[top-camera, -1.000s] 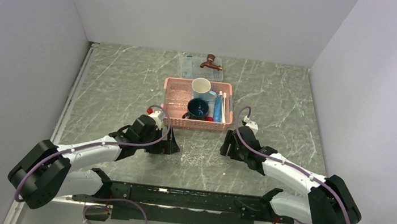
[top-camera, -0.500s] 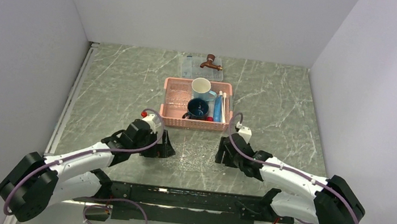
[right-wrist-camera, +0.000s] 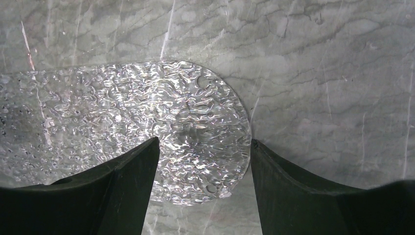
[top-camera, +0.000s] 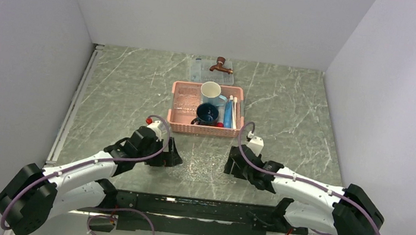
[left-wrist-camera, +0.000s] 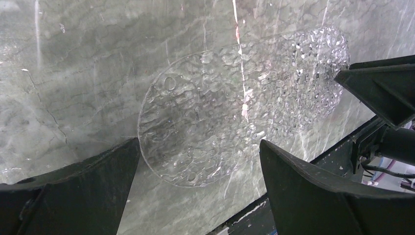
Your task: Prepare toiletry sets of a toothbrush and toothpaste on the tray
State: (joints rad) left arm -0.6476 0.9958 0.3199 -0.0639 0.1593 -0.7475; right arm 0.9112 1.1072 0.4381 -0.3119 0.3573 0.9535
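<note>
Since a second ago, both of your arms have shifted a little toward the near edge, and they now flank the tray [top-camera: 202, 166] from either side. The tray lies flat on the worktop [top-camera: 124, 95] between the two sets of jaws.

Your left jaws are spread as wide as they go and grip nothing. One finger [left-wrist-camera: 73, 191] sits just off the tray's rounded end, and the other [left-wrist-camera: 333, 196] shows over its textured floor.

Your right jaws also stand apart and released. One finger [right-wrist-camera: 318, 191] is just beyond the opposite rounded end, and the other [right-wrist-camera: 83, 196] is over the tray.

The toothpaste [top-camera: 228, 115] and toothbrush [top-camera: 234, 110] lie side by side in the pink basket [top-camera: 204, 131], well apart from both jaws.
</note>
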